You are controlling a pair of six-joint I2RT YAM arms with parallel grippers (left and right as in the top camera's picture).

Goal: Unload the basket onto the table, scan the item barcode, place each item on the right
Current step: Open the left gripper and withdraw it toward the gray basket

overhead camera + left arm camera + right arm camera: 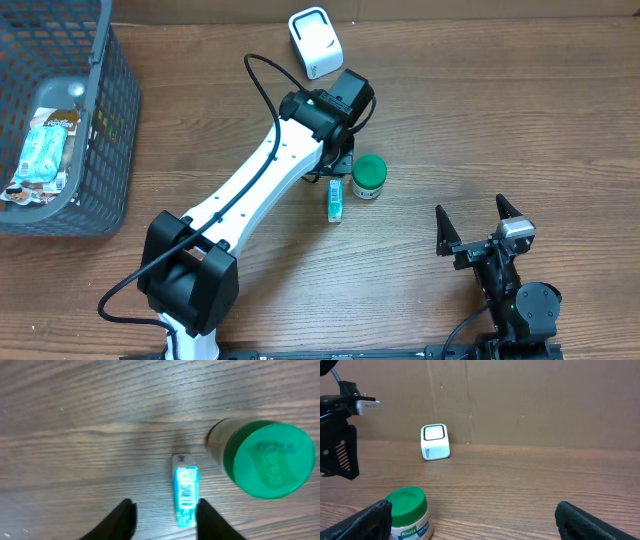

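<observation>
One of each thing on the table (pixel 500 120).
One green-lid jar (pixel 369 176), one small blue pack (pixel 334 201), one white scanner box (pixel 315 42), one gray basket (pixel 110 110); packets (pixel 45 148) inside it are too jumbled to count.

dark wood-grain table (pixel 520 130), plain brown wall (pixel 545 400) behind it, faint vertical seams; soft even light
</observation>
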